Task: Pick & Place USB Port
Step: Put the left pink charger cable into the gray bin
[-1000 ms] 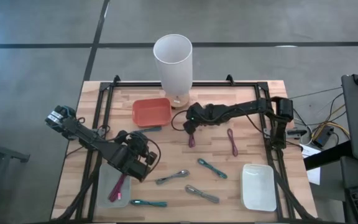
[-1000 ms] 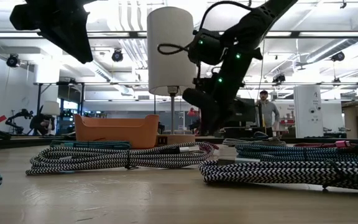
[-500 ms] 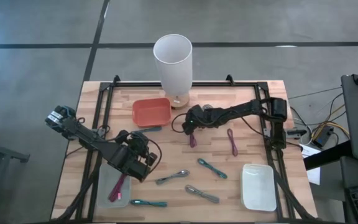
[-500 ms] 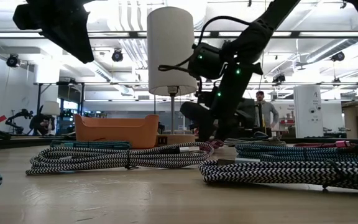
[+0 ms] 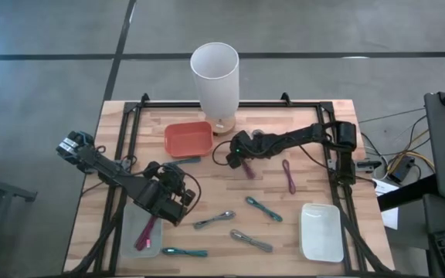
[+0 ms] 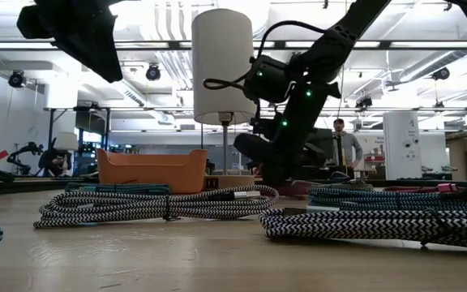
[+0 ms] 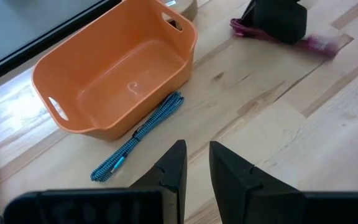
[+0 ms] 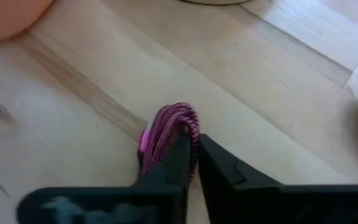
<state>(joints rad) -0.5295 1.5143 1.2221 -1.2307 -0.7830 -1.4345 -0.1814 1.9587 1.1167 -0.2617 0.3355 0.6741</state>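
Item: pink braided cable (image 8: pixel 166 134), folded into a bundle, lying on the wooden table (image 5: pixel 307 147) near its middle, just in front of the lamp base and to the right of the orange bin (image 5: pixel 188 139). My right gripper (image 5: pixel 240 160) is down on it, fingers (image 8: pixel 173 165) drawn close together and pinching the loop's end (the pink shows just past my fingertips in my wrist view).

My left gripper (image 7: pixel 194 171) hangs above the table's front left, fingers nearly together with a narrow gap, holding nothing.

Nearby stock: a teal cable (image 7: pixel 138 134) touching the bin's front wall; a second pink cable (image 5: pixel 288 176) to my right; teal and grey cables (image 5: pixel 263 208) toward the front; a white tray (image 5: pixel 321 232) at front right; a tall white lamp shade (image 5: pixel 215 73) at the back.
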